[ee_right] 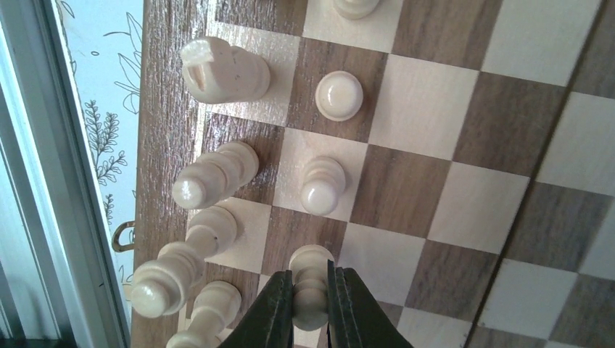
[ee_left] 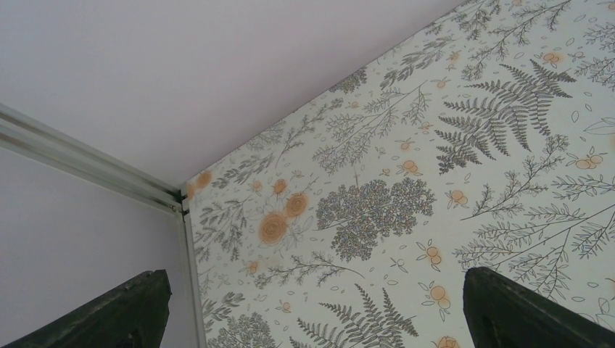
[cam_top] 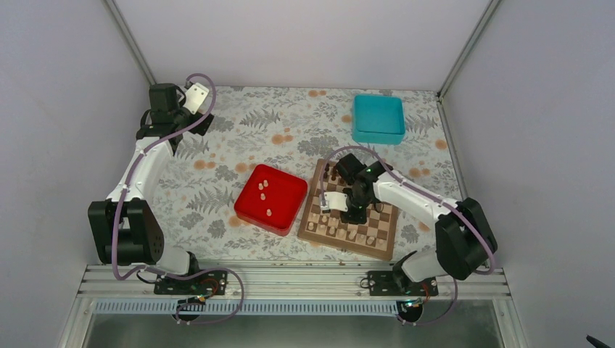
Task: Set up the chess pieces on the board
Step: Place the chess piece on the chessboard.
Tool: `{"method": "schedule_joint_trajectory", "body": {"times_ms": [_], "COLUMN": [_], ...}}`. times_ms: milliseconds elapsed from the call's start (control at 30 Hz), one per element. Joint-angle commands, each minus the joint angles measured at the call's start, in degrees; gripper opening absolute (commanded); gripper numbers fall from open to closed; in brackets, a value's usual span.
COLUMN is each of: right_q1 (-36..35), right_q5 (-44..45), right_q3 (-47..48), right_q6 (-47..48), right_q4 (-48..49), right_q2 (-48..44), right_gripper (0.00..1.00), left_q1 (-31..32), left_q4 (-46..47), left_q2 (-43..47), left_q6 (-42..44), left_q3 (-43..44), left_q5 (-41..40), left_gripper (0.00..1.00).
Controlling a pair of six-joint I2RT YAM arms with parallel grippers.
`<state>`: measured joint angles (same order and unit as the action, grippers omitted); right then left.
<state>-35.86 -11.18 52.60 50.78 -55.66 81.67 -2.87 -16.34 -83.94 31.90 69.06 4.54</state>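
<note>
The wooden chessboard [cam_top: 383, 230] lies right of centre on the table. My right gripper [cam_top: 353, 214] is over its left half. In the right wrist view the right gripper [ee_right: 311, 301] is shut on a cream pawn [ee_right: 311, 283], whose base stands on or just above a square. Other cream pieces stand in two rows near the board's edge, among them a knight [ee_right: 221, 70], a pawn [ee_right: 339, 95] and another pawn [ee_right: 321, 185]. Several cream pieces [cam_top: 262, 190] lie in the red tray [cam_top: 284, 210]. My left gripper [ee_left: 312, 312] is open and empty, far from the board at the back left corner.
A teal box [cam_top: 378, 118] sits at the back right. The cell's walls and metal frame posts [ee_left: 94, 170] surround the floral tablecloth [cam_top: 239, 145]. Dark pieces [cam_top: 334, 174] stand on the board's far edge.
</note>
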Motion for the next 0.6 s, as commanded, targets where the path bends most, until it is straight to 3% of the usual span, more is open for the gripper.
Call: {"method": "schedule_joint_trajectory", "body": {"times_ms": [0, 567], "right_q1": [0.3, 0.2], "right_q5": [-2.9, -1.7], "right_q3": [0.3, -0.7], "right_q6": [1.5, 1.1], "right_q4": [0.3, 0.5], "right_q2": [2.0, 5.1], "right_gripper": [0.07, 0.10], "left_q1": [-0.3, -0.2], "left_q4": [1.0, 1.0], "left_q2": [0.3, 0.0], "left_q6": [-0.3, -0.3], "left_q3": [-0.3, -0.2], "left_q5": [-0.4, -0.4], "left_gripper": [1.00, 1.00]}}
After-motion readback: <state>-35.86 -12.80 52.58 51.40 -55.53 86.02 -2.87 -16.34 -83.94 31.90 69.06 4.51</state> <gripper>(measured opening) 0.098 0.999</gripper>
